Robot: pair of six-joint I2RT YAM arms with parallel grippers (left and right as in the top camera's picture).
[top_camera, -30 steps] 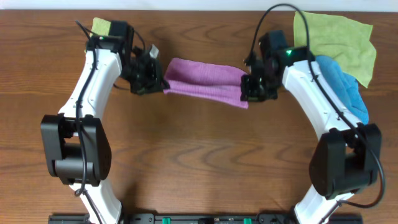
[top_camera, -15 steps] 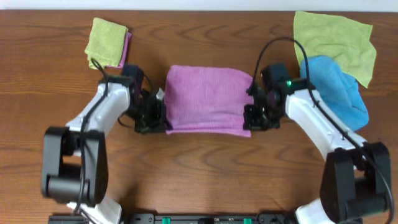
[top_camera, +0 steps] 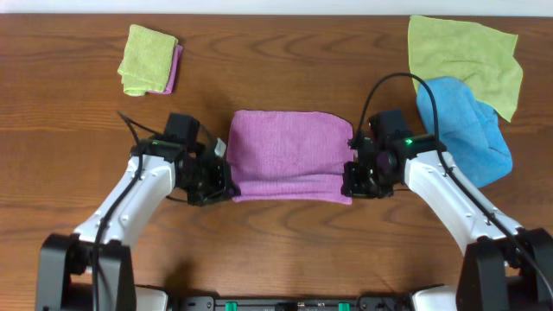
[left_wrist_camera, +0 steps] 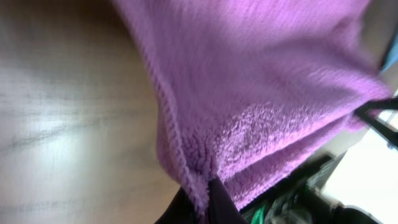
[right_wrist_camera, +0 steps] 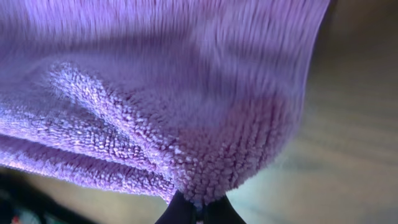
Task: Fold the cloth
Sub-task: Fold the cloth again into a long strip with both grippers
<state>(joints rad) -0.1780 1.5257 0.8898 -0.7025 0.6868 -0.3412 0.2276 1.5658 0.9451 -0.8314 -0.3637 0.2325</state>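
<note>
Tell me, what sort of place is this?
Probably a robotics lab or test bench, not a home. At a wooden table, the left end effector and right end effector both pinch the purple cloth, while a blue cloth and yellow-green cloth lie aside like practice pieces.

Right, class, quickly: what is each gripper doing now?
Left gripper: closed, holding the purple cloth at its left corner.
Right gripper: closed, holding its right corner.

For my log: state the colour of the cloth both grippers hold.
Plain purple-magenta terry cloth, clearest in the overhead view.
</note>
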